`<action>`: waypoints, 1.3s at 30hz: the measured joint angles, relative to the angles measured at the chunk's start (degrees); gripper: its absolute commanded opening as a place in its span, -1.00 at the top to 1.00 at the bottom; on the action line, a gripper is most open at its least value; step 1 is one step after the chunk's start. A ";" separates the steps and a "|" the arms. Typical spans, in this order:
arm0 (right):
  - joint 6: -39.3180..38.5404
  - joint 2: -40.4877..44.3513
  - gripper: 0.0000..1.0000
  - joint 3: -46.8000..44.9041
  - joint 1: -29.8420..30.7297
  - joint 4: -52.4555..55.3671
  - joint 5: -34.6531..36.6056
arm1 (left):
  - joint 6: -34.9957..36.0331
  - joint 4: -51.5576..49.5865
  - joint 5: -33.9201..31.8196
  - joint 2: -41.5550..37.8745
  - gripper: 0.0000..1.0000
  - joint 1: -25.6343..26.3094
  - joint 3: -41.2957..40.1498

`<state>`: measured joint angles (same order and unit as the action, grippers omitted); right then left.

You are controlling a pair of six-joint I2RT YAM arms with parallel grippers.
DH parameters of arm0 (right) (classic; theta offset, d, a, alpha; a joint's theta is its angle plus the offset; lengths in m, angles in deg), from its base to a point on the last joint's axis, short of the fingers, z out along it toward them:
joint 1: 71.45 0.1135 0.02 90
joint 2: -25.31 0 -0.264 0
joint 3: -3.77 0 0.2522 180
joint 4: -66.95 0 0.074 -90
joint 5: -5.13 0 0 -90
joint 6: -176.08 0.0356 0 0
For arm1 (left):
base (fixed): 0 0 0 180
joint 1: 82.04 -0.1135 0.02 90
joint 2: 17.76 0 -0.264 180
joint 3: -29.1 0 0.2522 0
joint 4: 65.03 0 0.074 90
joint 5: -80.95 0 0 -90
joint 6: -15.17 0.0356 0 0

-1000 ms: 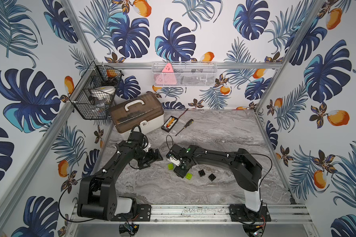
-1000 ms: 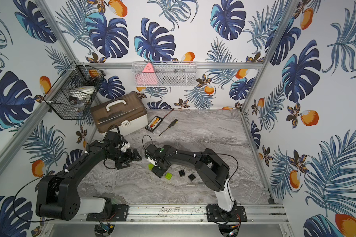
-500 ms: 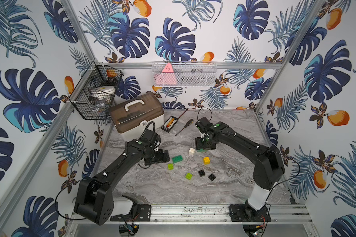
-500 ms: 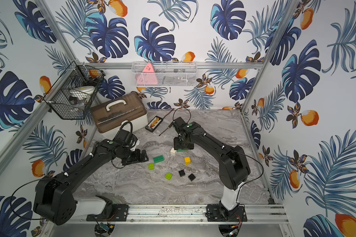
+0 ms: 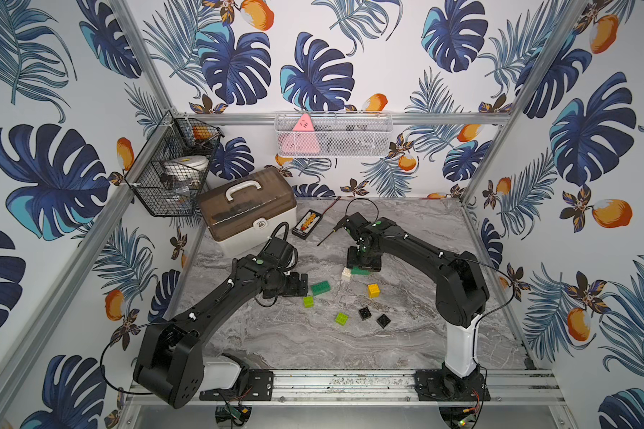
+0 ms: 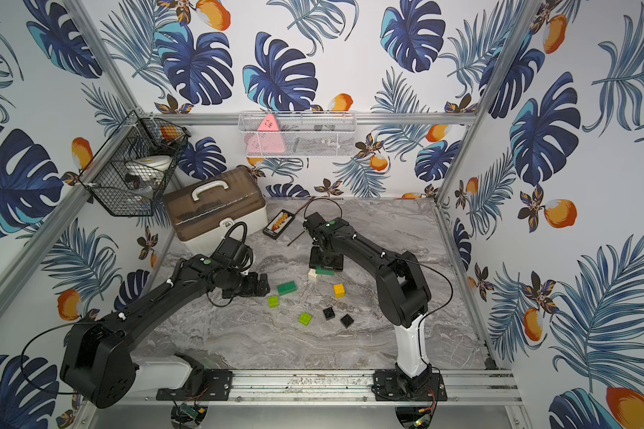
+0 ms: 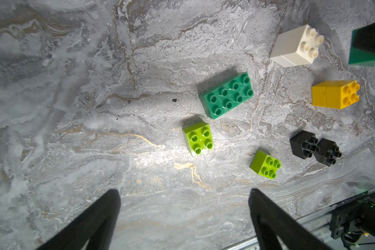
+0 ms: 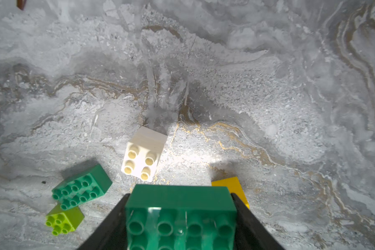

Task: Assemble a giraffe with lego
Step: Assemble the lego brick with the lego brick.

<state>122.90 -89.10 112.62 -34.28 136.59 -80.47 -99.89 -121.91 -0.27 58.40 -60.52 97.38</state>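
Observation:
No joined giraffe shows; the lego lies as loose bricks. My right gripper (image 8: 180, 216) is shut on a dark-green brick (image 8: 180, 203) and hangs just above the table beside a white stack (image 5: 346, 274). A yellow stack (image 5: 373, 290) lies nearer the front. My left gripper (image 7: 183, 192) stands open with nothing between its fingers, a little short of a second dark-green brick (image 7: 226, 95) and a lime brick (image 7: 198, 138). Another lime brick (image 7: 265, 164) and two black bricks (image 7: 303, 145) lie further right in both top views.
A brown tool case (image 5: 250, 208) stands at the back left, with a small bit box (image 5: 306, 223) and a screwdriver (image 5: 328, 237) beside it. A wire basket (image 5: 172, 167) hangs on the left wall. An aluminium rail (image 5: 343, 386) runs along the front edge.
The right arm swung from the lime bricks back to the far middle, carrying the dark-green brick. The left gripper slid right toward the bricks. The right arm has swung left in the last half second.

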 measured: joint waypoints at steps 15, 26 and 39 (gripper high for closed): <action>11.34 -4.09 0.58 1.53 1.84 -1.07 0.85 | 1.22 1.55 -0.17 -0.11 -0.95 0.04 -0.66; 16.33 -7.13 0.57 5.07 3.63 -2.54 1.75 | 2.71 1.62 0.02 -0.26 -0.95 0.04 -0.92; 18.32 -5.92 0.57 3.39 3.65 -2.40 3.21 | 3.85 2.01 0.04 0.09 -0.95 0.04 -0.96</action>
<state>141.21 -95.02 116.01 -30.63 134.19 -77.25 -96.04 -119.90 -0.23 58.48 -60.48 96.42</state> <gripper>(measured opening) 0.661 0.977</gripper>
